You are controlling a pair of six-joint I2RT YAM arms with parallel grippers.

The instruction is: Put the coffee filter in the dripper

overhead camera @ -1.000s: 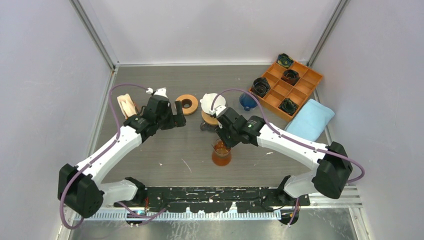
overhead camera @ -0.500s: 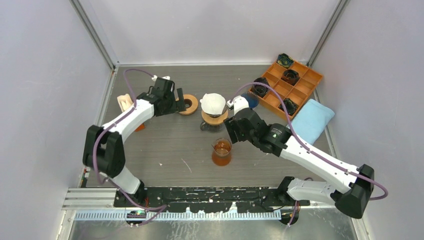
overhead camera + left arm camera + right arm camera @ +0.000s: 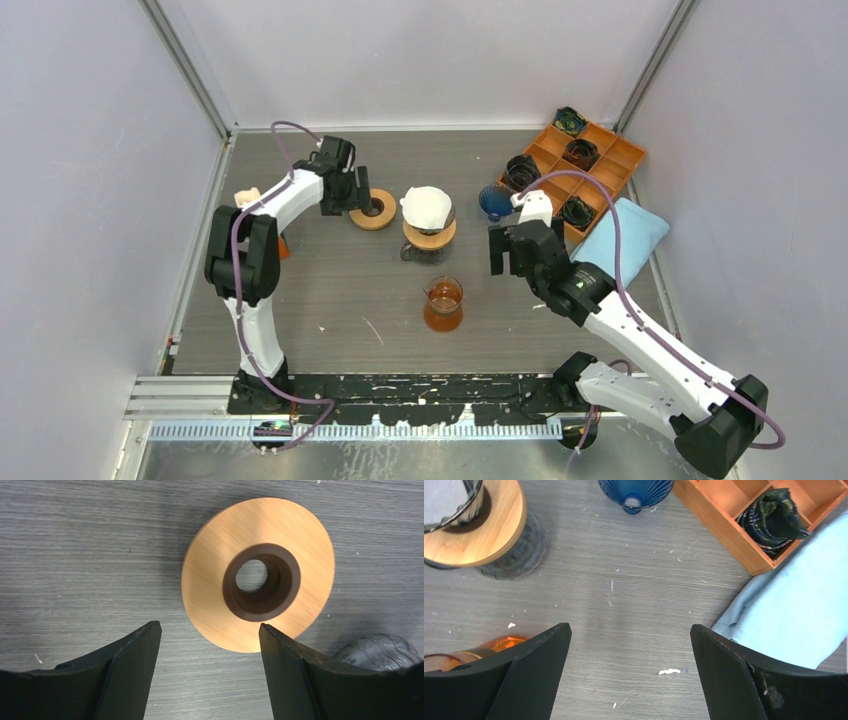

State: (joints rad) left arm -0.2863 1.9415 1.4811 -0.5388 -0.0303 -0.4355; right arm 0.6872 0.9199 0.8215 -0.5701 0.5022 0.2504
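Observation:
The white coffee filter (image 3: 427, 206) sits as a cone inside the dripper (image 3: 430, 236), a wire frame on a wooden collar over a glass base; its collar shows at the right wrist view's top left (image 3: 479, 530). My right gripper (image 3: 505, 251) (image 3: 630, 630) hangs open to the right of the dripper, apart from it, with only bare table between its fingers. My left gripper (image 3: 350, 199) (image 3: 207, 630) is open too, just left of a wooden ring (image 3: 376, 208) (image 3: 257, 572) lying flat left of the dripper, touching nothing.
A glass of orange liquid (image 3: 443, 305) stands in front of the dripper. A blue ribbed cone (image 3: 493, 202) sits right of it, then an orange compartment tray (image 3: 600, 150) with dark bundles and a light blue cloth (image 3: 620, 238). A pale object (image 3: 248, 197) lies at far left.
My right gripper has opened, left the filter in the dripper and pulled back to the right. My left arm has swung toward the back, beside the wooden ring, its jaws narrowing slightly.

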